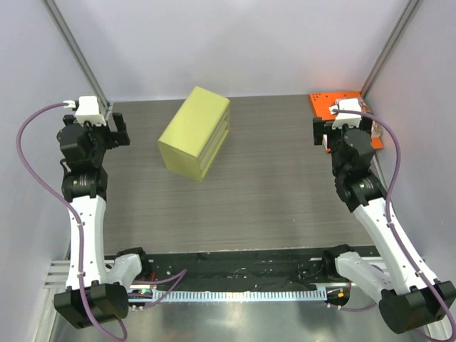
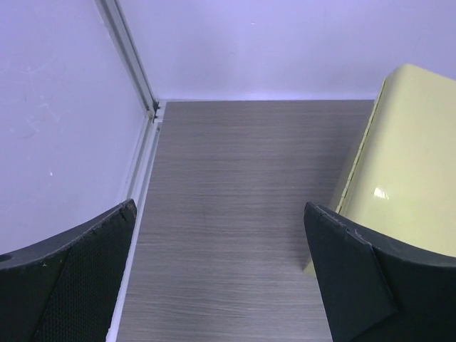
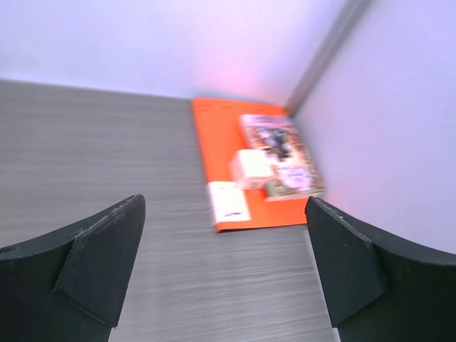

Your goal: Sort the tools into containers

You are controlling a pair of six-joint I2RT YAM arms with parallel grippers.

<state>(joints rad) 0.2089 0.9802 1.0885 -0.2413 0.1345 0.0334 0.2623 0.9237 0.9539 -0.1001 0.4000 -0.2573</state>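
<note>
A yellow-green box (image 1: 194,133) with drawer fronts, the only container I see, stands at the back middle of the table; its side also shows in the left wrist view (image 2: 406,157). In the back right corner lies an orange board (image 1: 329,104) carrying small packaged items, two white boxes (image 3: 251,168) and a printed packet (image 3: 285,153); whether they are the tools I cannot tell. My left gripper (image 1: 92,125) hovers open near the back left, left of the box (image 2: 219,210). Just short of the board, my right gripper (image 1: 344,128) is open and holds nothing (image 3: 224,203).
White walls with metal corner posts (image 1: 78,53) close in the table on three sides. A black cable strip (image 1: 242,271) runs along the near edge between the arm bases.
</note>
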